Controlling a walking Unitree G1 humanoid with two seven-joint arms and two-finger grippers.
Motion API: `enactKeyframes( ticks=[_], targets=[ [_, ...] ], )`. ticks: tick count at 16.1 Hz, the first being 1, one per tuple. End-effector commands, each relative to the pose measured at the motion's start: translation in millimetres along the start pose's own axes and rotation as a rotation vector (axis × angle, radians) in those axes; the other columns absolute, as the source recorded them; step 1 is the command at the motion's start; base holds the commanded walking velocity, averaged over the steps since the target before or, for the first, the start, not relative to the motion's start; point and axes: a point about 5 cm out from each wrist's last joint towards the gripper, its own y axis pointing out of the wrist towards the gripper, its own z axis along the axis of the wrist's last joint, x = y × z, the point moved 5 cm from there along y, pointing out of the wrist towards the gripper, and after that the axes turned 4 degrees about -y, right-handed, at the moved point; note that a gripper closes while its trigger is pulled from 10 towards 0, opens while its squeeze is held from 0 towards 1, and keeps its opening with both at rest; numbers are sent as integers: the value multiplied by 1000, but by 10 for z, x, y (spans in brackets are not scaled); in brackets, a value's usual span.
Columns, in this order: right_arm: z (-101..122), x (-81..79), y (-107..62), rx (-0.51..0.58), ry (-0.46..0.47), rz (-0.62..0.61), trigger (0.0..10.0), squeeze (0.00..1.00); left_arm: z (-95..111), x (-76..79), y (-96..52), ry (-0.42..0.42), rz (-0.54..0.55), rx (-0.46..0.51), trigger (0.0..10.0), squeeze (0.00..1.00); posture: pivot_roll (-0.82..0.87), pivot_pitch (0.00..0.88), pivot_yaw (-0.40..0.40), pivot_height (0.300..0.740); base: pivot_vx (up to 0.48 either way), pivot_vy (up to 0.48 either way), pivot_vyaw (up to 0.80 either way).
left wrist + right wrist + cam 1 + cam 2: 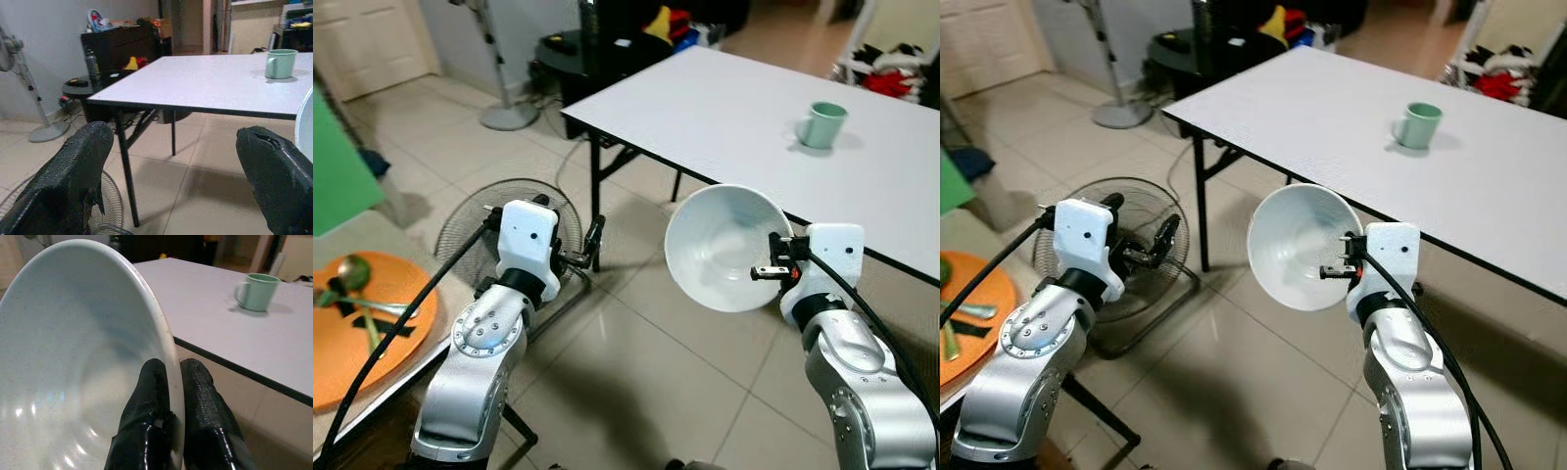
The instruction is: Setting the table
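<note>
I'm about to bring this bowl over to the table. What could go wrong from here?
The right gripper pinches the white bowl only at its rim, and the bowl hangs tilted on its side, so it may slip or swing. The bowl is held beside the table edge and could knock it. The green mug stands on the table, so set down clear of it.

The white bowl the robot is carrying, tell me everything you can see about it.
The white round bowl looks like glossy ceramic or melamine with fine speckles, deep and empty. It is held in the air, tipped on its side so its opening faces the camera, in front of the edge of the white folding table. The right gripper pinches its rim, one black finger inside and one outside. Nothing else touches it.
</note>
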Motion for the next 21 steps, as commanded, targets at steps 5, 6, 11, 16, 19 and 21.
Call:
enactKeyframes(
  ticks=[5,6,11,16,19,21],
  targets=[
    [188,45,36,99,140,9,10000,0,20,-43,-14,9,9,4,10000,0,96,0,19,740,0,0,0],
    [172,32,43,83,150,19,10000,0,19,-38,-15,8,8,4,10000,0,95,0,18,740,0,0,0],
    [116,-98,38,67,118,94,10000,0,22,-42,-15,-2,9,4,10000,0,99,0,15,740,168,0,0],
    [121,-152,46,57,133,136,10000,0,14,-47,-16,-8,14,4,10000,0,95,0,10,740,305,0,-320],
    [138,-153,45,67,123,139,10000,0,12,-48,-15,-8,15,4,10000,0,94,0,9,740,304,0,0],
    [137,-157,44,66,116,143,10000,0,7,-55,-16,-9,17,3,10000,0,93,0,7,740,304,0,0]
  ],
)
